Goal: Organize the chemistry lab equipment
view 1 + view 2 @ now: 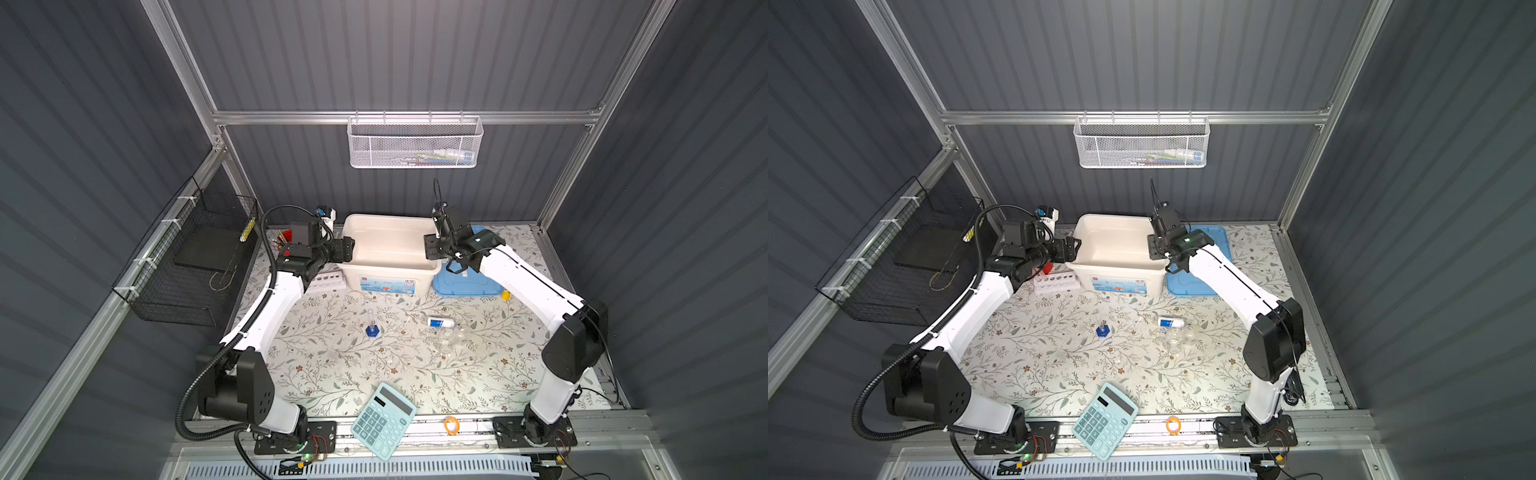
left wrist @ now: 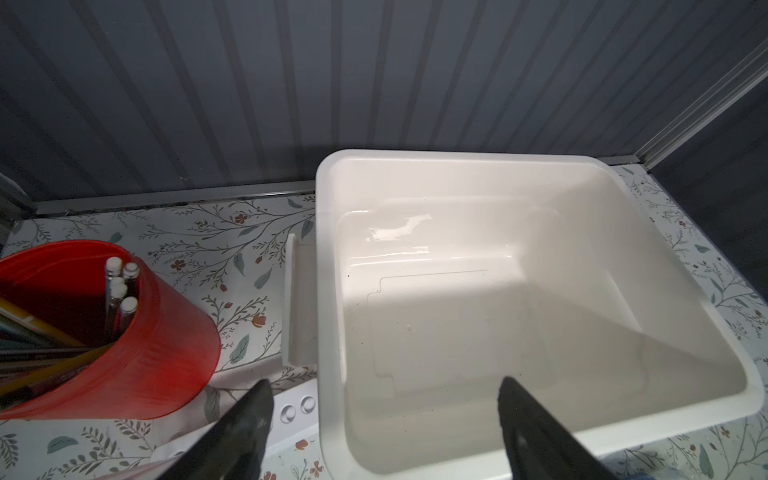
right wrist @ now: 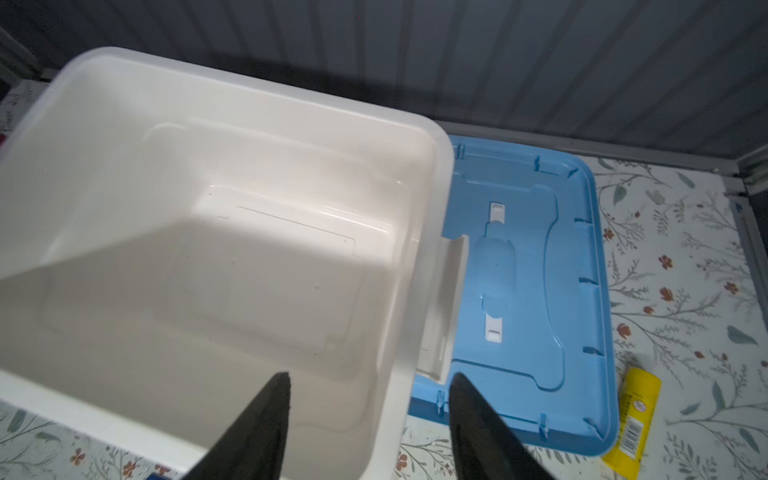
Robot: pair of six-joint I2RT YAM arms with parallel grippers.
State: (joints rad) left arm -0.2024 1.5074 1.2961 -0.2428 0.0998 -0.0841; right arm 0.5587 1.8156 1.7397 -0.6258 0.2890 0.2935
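Left gripper (image 2: 384, 382): I see it spread wide and empty, one finger outside and one inside the left wall of the open white plastic tub (image 1: 386, 217).
Right gripper (image 3: 370, 374): also parted and carrying nothing, astride the tub's right wall by its side handle. From the wrist view I cannot tell whether a pad already touches the plastic.
Tub risk: if I close one side before the other, or lift unevenly, the light tub may twist, slip free, or skid into the white test-tube rack (image 1: 328, 280) and the red translucent cup of pens (image 2: 124, 353) just beside it.
Lid risk: the upturned blue plastic lid (image 3: 540, 270) lies just beside the tub, partly under its rim, so my outer right finger could snag it.
Glassware location: all of it is on the floral mat (image 1: 332, 374) mid-table, well apart from both grippers, with none in the tub.
Glassware look: a slim clear cylinder on a blue hexagonal foot (image 1: 372, 329) stands upright. A blue-labelled white bottle lies on its side near a cluster of clear beakers (image 1: 446, 343), which almost vanish into the pattern.
Glassware risk: dragging the tub forward could topple them.
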